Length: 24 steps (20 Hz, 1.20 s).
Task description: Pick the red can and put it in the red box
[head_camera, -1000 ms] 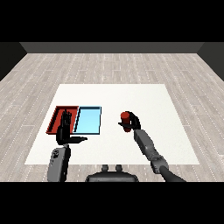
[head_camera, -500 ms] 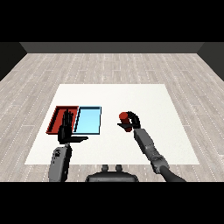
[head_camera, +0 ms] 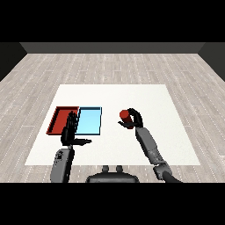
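A bare test room is being shown: a white table (head_camera: 132,94) is being seen on a grey plank floor (head_camera: 110,66), with dark walls (head_camera: 114,47) behind.

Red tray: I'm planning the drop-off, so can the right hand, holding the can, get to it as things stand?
Probably yes. The right hand is curled round the red can, and only the low light blue tray lies between it and the red tray. The left hand hovers at the red tray's near edge and may crowd it.

One red can (head_camera: 124,115); two trays: one red tray (head_camera: 56,119), one light blue tray (head_camera: 90,121); two hands; one white surface (head_camera: 114,96).
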### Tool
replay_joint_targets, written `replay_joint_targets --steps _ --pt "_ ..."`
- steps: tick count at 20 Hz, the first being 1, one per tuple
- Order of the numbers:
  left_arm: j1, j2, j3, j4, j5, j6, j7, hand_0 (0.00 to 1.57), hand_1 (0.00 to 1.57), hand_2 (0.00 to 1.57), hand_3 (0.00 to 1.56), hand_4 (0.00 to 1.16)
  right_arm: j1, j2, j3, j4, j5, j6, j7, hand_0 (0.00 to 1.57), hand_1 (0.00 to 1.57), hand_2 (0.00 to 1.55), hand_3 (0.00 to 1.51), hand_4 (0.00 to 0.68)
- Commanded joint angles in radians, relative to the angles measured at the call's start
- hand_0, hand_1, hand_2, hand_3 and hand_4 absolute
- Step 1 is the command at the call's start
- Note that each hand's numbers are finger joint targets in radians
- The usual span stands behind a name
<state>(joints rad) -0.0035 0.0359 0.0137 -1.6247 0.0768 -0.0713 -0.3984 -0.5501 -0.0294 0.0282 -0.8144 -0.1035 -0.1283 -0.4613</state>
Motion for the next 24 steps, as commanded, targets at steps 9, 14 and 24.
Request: replay_joint_targets --steps 9,14,24 --pt "-0.035 -0.035 -0.118 -0.007 -0.046 0.063 0.1 0.0 0.0 0.0 0.0 0.0 0.162 0.023 0.085 -0.48 0.036 -0.04 0.187 1.44 1.44 1.43 1.39 0.651" --pt "-0.057 -0.027 -0.111 -0.004 -0.035 0.053 0.146 0.0 0.0 0.0 0.0 0.0 0.149 0.028 0.361 -0.49 -0.031 -0.287 0.187 1.44 1.44 1.43 1.39 0.651" --pt "-0.182 -0.036 -0.276 0.127 0.011 0.189 0.197 0.0 0.0 0.0 0.0 0.0 0.175 0.029 0.376 -0.654 -0.009 -0.346 0.299 1.45 1.45 1.45 1.4 0.661"
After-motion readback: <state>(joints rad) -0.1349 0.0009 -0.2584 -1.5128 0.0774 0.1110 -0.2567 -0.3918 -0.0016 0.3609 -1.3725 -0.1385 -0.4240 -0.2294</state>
